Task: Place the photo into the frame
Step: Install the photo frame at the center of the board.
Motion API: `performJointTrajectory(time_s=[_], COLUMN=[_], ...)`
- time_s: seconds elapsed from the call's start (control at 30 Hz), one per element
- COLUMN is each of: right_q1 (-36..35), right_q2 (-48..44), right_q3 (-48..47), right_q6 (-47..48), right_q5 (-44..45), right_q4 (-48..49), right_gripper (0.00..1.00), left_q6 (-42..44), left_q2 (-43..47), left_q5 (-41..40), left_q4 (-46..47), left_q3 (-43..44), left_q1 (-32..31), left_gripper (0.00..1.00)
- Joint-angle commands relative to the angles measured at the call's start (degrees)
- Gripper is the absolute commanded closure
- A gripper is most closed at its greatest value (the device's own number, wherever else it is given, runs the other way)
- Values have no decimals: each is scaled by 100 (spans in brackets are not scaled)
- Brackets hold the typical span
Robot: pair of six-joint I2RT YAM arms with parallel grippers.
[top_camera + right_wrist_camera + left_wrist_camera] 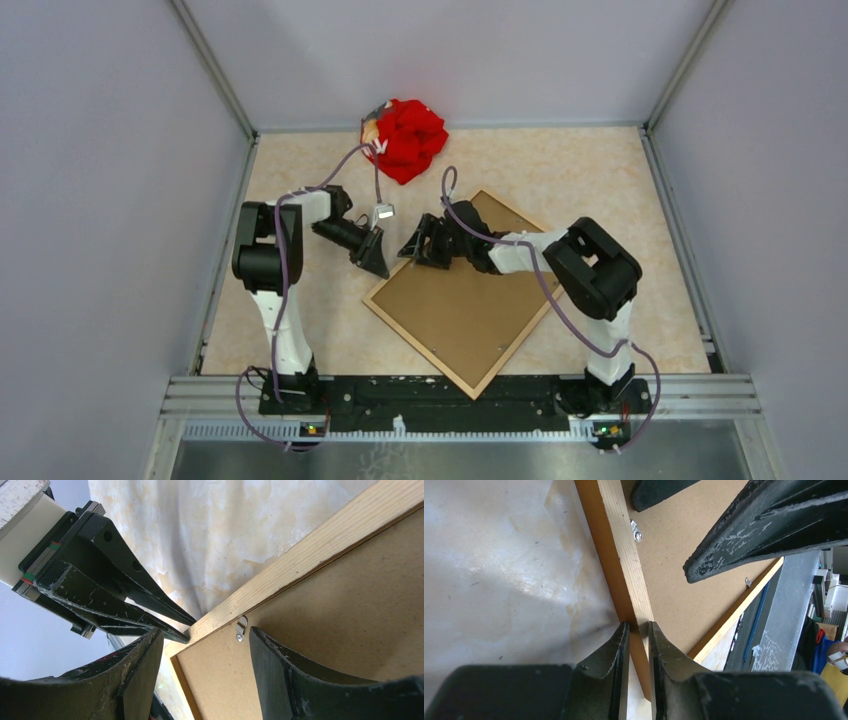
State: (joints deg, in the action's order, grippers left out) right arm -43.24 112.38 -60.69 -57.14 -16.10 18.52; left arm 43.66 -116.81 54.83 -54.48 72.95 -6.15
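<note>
The frame (420, 350) lies face down, turned like a diamond, mid-table, with a brown backing board (465, 300) sitting in it. The photo is out of view. My left gripper (378, 262) is at the frame's left edge; in the left wrist view it (638, 625) is shut on the pale wooden rail (616, 540), one finger on each side. My right gripper (415, 245) hovers open over the upper left edge. In the right wrist view it (206, 630) straddles a small metal turn clip (240, 629) where the backing board (325, 625) meets the rail (310, 550).
A crumpled red cloth (408, 138) lies at the back of the table by the wall. A small grey camera sits at the end of the left arm's cable. Another clip (748, 581) shows on the frame's near rail. Grey walls enclose the table.
</note>
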Motion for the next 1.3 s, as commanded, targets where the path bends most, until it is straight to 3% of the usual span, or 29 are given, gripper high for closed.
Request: performJointTrajectory(time_s=[0.0, 0.67, 0.97, 1.27], right_q1=[91, -315, 658, 1818], right_q2=[-307, 329, -558, -709], right_q3=[138, -380, -248, -365], right_q6=[254, -37, 484, 936], right_q5=[313, -263, -224, -346], right_q4=[-291, 16, -484, -1004], right_gripper=[36, 36, 34, 31], left_q6=[234, 243, 227, -910], left_q2=[132, 108, 137, -348], left_q5=[12, -7, 62, 345], left_q4=[184, 190, 45, 497], left_q3=[-102, -94, 144, 1562], left_q1=[-114, -127, -114, -353], left_gripper=[77, 77, 77, 52])
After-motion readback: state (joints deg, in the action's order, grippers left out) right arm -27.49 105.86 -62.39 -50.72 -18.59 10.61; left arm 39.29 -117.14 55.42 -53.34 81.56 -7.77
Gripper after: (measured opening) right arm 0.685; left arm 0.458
